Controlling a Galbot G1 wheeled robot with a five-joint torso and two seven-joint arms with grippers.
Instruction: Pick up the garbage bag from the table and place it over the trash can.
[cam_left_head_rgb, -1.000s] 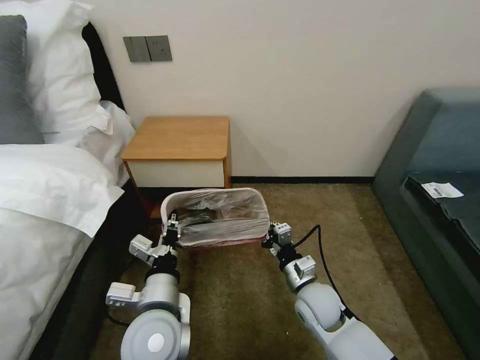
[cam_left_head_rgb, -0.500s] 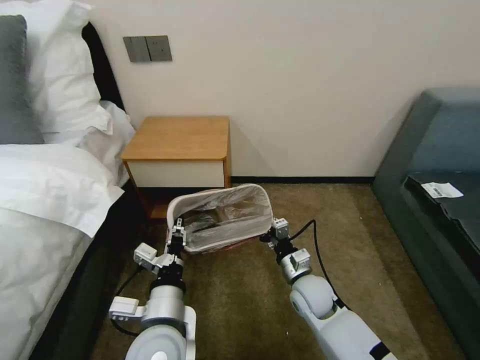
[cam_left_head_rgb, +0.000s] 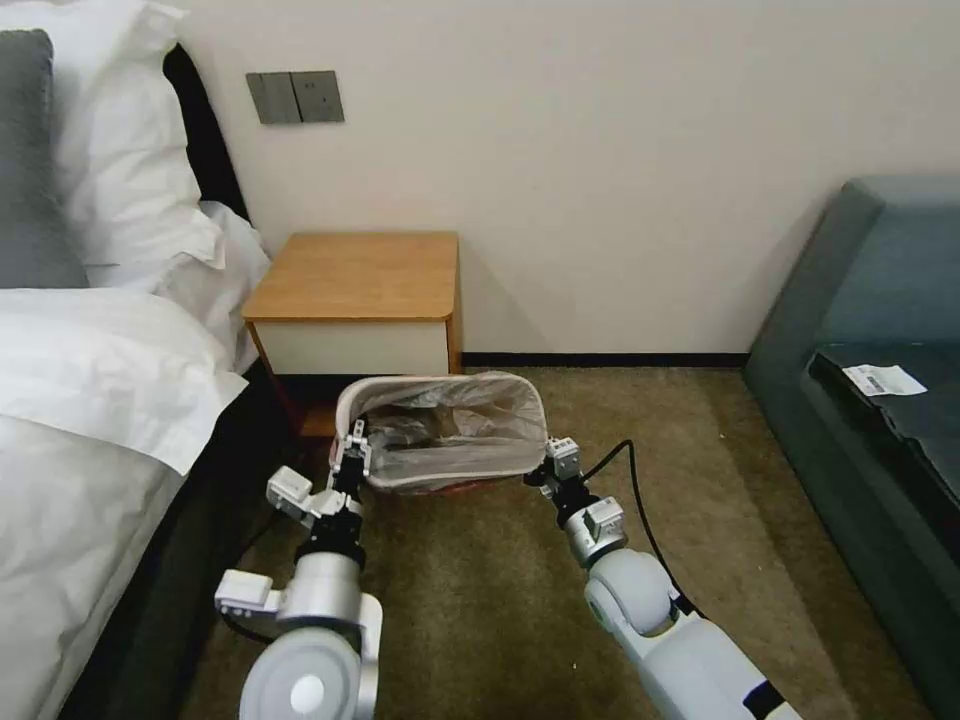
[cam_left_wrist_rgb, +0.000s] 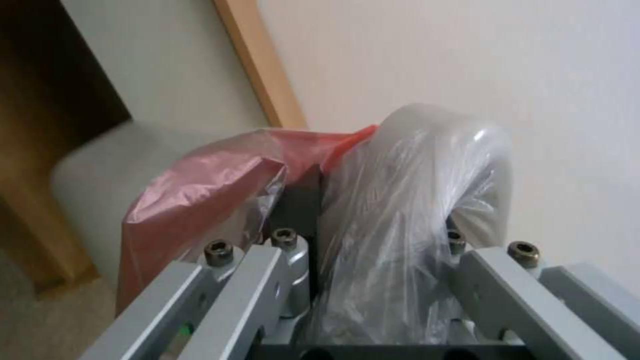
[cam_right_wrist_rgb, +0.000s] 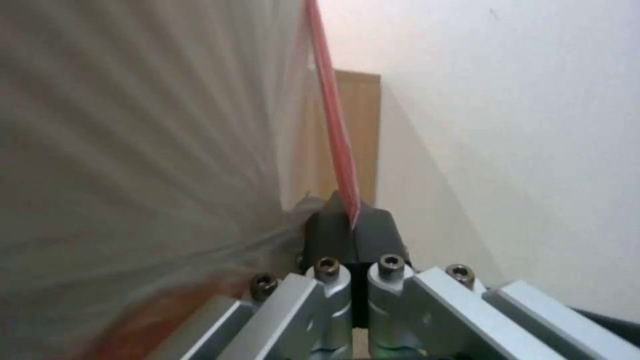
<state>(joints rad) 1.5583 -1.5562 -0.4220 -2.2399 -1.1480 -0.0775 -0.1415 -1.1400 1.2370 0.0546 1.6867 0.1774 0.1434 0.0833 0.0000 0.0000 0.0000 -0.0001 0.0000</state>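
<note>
Nearest the robot, the left gripper (cam_left_head_rgb: 350, 462) and the right gripper (cam_left_head_rgb: 549, 468) are seen, the left higher than the right, on the carpet side of the trash can (cam_left_head_rgb: 441, 432), one at each short end. In the left wrist view the left jaws straddle the bin's rolled rim, with the clear film bunched over it between them and the red rim band of the garbage bag (cam_left_wrist_rgb: 220, 175) outside the left finger. In the right wrist view the right jaws are pinched on the same red band (cam_right_wrist_rgb: 337, 145), which is drawn taut away from them.

Between the two grippers the garbage bag (cam_left_head_rgb: 445, 425) is stretched over the bin's mouth, its long axis running left to right across the robot's front. The mouth appears tipped toward the camera rather than straight up. Neither arm is nearer; the hold is shared evenly.

Beyond the bin stands the nightstand (cam_left_head_rgb: 360, 275), bare, against the wall.
</note>
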